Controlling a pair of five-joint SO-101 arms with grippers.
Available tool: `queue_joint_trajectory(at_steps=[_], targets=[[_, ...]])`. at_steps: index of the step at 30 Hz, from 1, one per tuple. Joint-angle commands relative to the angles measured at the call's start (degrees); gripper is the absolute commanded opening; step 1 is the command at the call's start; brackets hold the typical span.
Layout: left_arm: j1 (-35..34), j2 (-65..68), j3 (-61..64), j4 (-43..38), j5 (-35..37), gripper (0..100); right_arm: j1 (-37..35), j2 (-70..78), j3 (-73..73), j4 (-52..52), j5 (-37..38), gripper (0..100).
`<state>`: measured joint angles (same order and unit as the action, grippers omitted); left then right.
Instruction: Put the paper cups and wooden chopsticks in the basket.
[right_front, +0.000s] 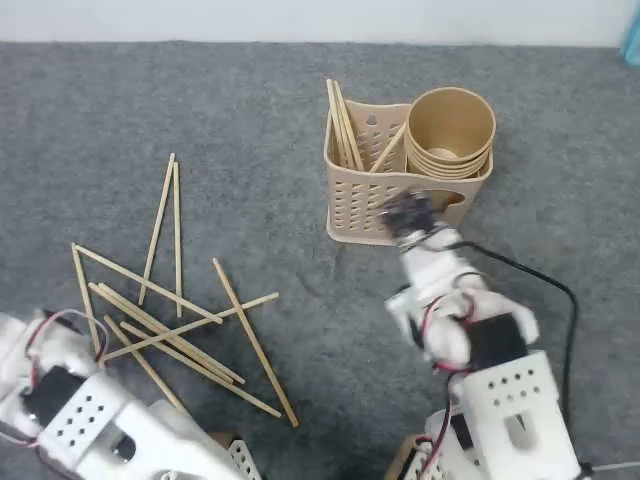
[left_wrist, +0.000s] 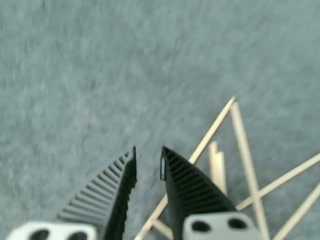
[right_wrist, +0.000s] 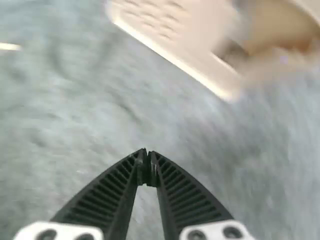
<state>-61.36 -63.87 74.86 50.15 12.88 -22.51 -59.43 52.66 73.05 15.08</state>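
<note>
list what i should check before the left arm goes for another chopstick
1. Cups in basket: ok, stacked inside.
2. All chopsticks in: not ok; a few standing chopsticks are inside, loose chopsticks lie on the carpet.
3. Left arm free: ok, jaws slightly open, empty, over the loose chopsticks.
4. Right arm out of the way: ok, jaws shut, empty, by the basket's front wall.
5. One stick lying apart for a clean grasp: not ok, most cross one another.

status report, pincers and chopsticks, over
Left pincer open, empty, above loose chopsticks. Right pincer shut, empty, by basket. Paper cups stacked in basket.
</note>
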Motion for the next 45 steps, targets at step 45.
queue_joint_trajectory(at_steps=[45], targets=[[-4.3,54.2,-25.2,-11.1,8.2,8,-28.8,94.6,-77.5,-14.6,-21.0,9.6]])
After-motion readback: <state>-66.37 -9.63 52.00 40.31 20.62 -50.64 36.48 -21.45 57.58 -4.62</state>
